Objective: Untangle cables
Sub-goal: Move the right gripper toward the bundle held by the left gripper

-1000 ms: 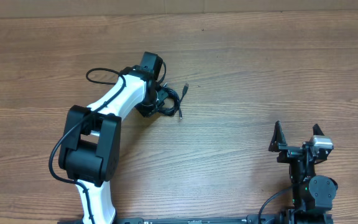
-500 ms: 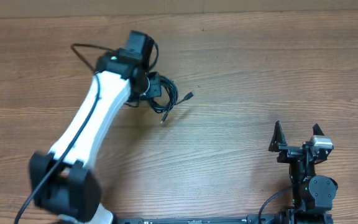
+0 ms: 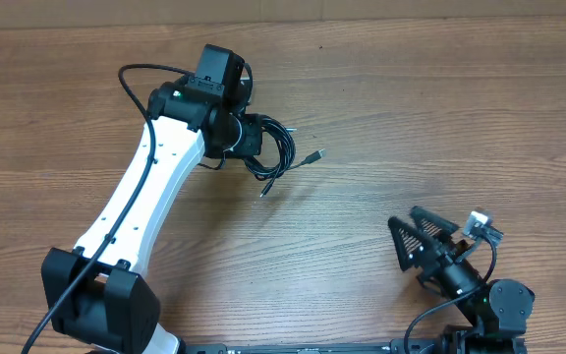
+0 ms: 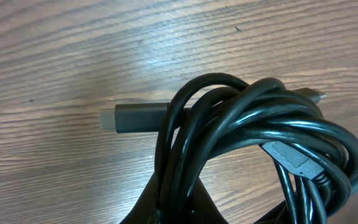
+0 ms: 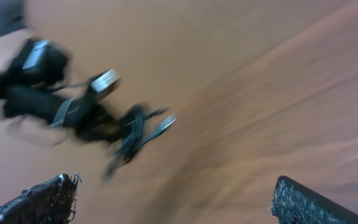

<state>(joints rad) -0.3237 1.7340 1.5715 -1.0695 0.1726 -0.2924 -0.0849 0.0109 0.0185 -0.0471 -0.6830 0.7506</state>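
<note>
Gripping the cables [image 3: 275, 155] near the bench's [image 3: 440, 88] far edge, left tool [image 3: 247, 138] clamped on the bundle, tight loops and plugs [image 4: 132, 116] clear in its wrist view, right tool [image 3: 407, 226] spread apart near the right front corner, its view blurred.

The overhead view is lit softly and evenly from above and is sharp at the left arm [image 3: 155, 187], which casts only a faint shadow on the counter [image 3: 411, 118], but blurred by motion at the right fingers [image 3: 407, 242]. In the left wrist view the cables [image 4: 253, 124] are in focus with a dull sheen, and a pale glare lies on the wood beyond them. The right wrist view is smeared by motion blur: everything beyond the fingers streaks, while the fingers themselves look fairly sharp.
</note>
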